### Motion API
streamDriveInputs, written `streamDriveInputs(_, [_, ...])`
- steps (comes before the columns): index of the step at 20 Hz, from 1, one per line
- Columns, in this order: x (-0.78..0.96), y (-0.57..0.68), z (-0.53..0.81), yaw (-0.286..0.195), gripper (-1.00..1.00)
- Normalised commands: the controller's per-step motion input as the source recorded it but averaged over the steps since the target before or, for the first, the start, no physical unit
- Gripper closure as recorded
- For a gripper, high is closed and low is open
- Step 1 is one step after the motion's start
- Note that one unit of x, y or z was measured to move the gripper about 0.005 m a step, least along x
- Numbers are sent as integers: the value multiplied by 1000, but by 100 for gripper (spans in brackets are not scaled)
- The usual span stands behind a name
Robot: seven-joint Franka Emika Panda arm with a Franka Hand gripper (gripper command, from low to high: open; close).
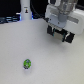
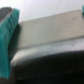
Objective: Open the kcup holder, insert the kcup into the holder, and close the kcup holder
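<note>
The kcup (image 1: 27,63), a tiny bright green pod, lies alone on the white table toward the front of the exterior view. My gripper (image 1: 59,34) hangs at the exterior view's upper right, far from the pod, with its dark fingers apart and a flat grey-beige box between them. The kcup holder seems to be the box between the fingers in the exterior view. In the blurred wrist view a flat-topped box with a dark front face (image 2: 50,37) fills the picture close beside my teal fingers (image 2: 7,27); it looks like the holder.
A white tall post stands at the back, toward the exterior view's left. Dark items line the table's far edge (image 1: 7,20). The white tabletop (image 1: 50,62) spreads around the pod.
</note>
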Motion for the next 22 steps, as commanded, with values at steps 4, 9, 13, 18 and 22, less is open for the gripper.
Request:
streamDriveInputs(4, [696,-320,235,-42,100])
streamDriveInputs(9, [813,-476,248,-55,100])
streamDriveInputs(13, [802,-418,169,-56,100])
streamDriveInputs(18, [280,-94,217,-67,-100])
streamDriveInputs(22, [302,-168,245,-86,-100])
